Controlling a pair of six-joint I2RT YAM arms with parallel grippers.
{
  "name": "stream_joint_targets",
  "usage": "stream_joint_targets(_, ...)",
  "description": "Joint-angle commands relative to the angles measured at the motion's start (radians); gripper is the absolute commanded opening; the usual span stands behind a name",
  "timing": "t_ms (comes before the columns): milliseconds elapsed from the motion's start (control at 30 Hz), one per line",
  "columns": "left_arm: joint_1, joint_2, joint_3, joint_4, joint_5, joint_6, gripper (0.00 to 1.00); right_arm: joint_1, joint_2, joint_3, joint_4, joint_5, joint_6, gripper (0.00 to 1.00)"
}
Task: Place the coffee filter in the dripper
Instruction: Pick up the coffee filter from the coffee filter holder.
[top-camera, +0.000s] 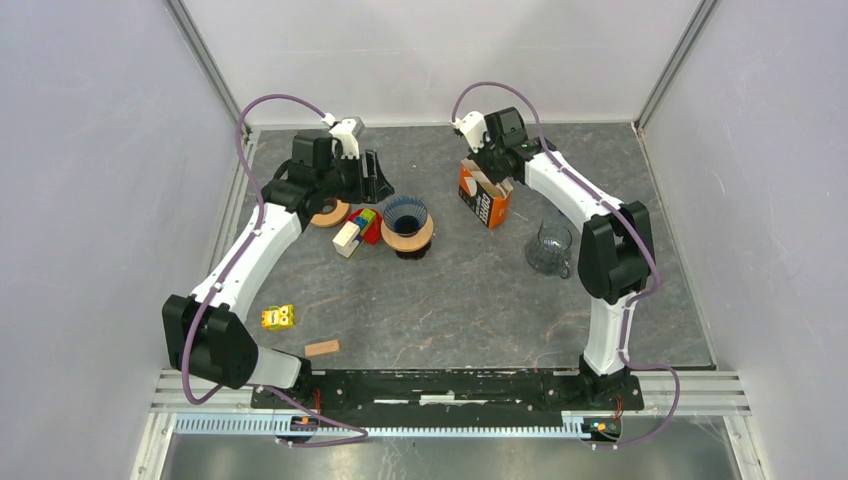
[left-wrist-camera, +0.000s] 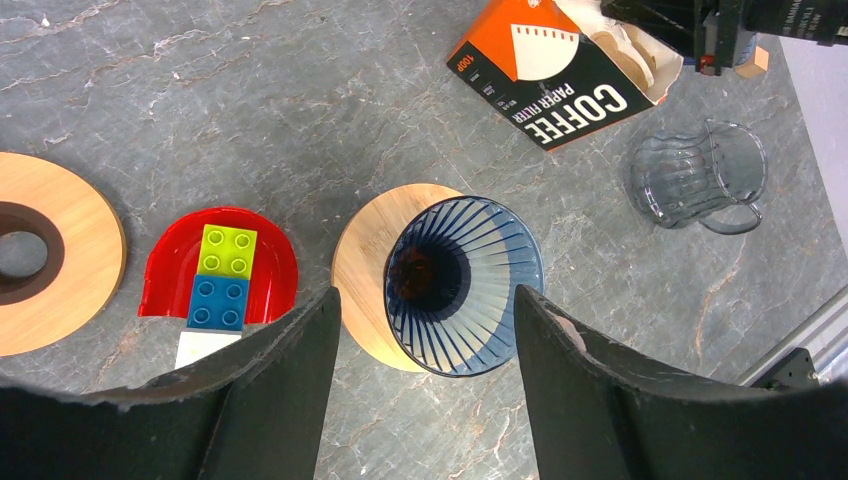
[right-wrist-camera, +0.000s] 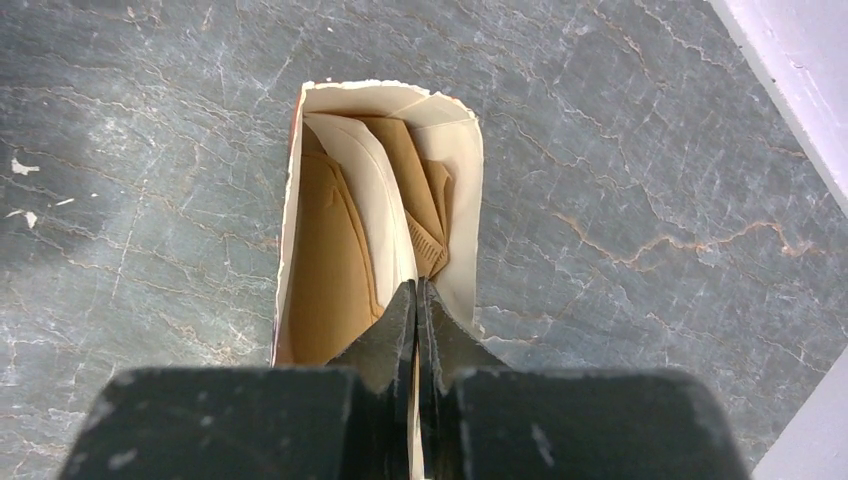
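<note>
While left jaws gape, right jaws pinch coffee filter (right-wrist-camera: 372, 185).

the top view looks down from high at the near side; wrist views look down close; all three share the filter box (top-camera: 485, 195).

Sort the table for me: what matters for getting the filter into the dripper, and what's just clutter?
Job:
- filter box
- filter at its mouth, pinched in the shut right pincer
- dripper, ahead of the open left pincer

Clutter:
- glass jug
- wooden ring
- toy bricks
- yellow toy
- wooden block
</note>
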Motion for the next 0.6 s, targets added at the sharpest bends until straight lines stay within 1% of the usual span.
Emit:
stream_joint_targets(0, 0.004, -0.032, 0.002, 0.041, 0.003, 0.05, 0.71, 0.002, -0.079, 0.025, 0.022, -0.026, 0.016, 0.03)
stream_joint_targets(233, 0.004, -0.027, 0.011, 0.041, -0.002, 0.055, 0.71, 0.001, -0.106, 0.04, 0.005, -0.034, 0.026, 0.01)
stream_joint_targets(300, 0.005, -0.024, 0.016, 0.04, -0.003, 0.056, 0.71, 0.002, -0.114, 0.057, -0.007, -0.063, 0.03, 0.0)
stream_joint_targets(567, 0.004, -0.012, 0.035, 0.059, -0.002, 0.075, 0.71, 0.002, -0.193, 0.085, -0.027, -0.068, 0.027, 0.0)
